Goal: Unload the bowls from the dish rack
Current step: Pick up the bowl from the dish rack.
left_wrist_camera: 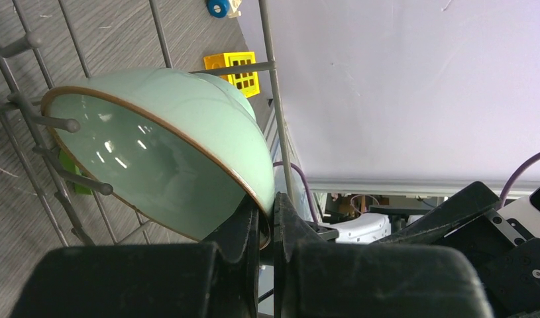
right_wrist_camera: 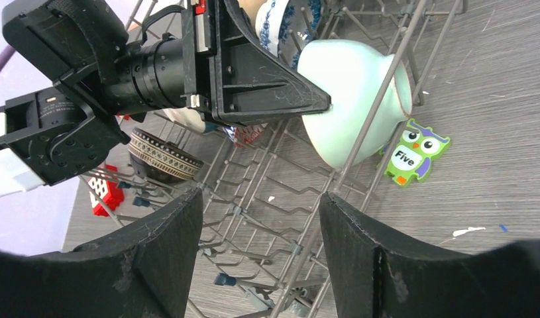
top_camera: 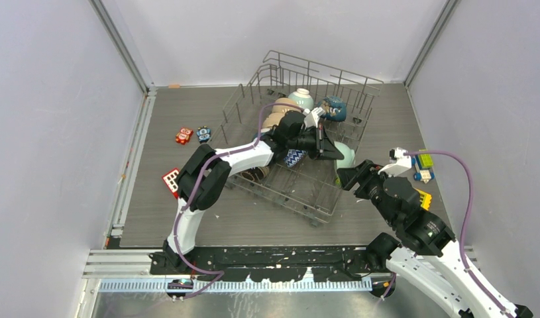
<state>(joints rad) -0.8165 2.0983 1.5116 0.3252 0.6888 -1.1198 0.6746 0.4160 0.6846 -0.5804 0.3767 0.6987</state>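
The left pincer (left_wrist_camera: 266, 212) is clenched on the rim of the mint bowl (left_wrist_camera: 154, 152), with one finger inside the lip and one outside. The bowl lies tilted on its side among the tines at the right side of the rack (top_camera: 303, 185), its foot toward the rack's right wall. The right pincer (right_wrist_camera: 260, 199) is released and grasps nothing. It hangs just outside the rack's near right corner, its jaws spread wide and pointing in at the wires. More bowls sit in the rack: a white-teal one (top_camera: 300, 99) and a dark blue one (top_camera: 334, 108) at the far end, a tan one (top_camera: 277, 112) to their left, a blue-white patterned one (top_camera: 293, 158) under the left arm, and a brown ribbed one (right_wrist_camera: 162, 156) near the near-left edge. A green owl (right_wrist_camera: 409, 151) lies on the worktop (top_camera: 161, 212) just outside the rack, beside the mint bowl. A red block (top_camera: 171, 180) lies left of the rack.
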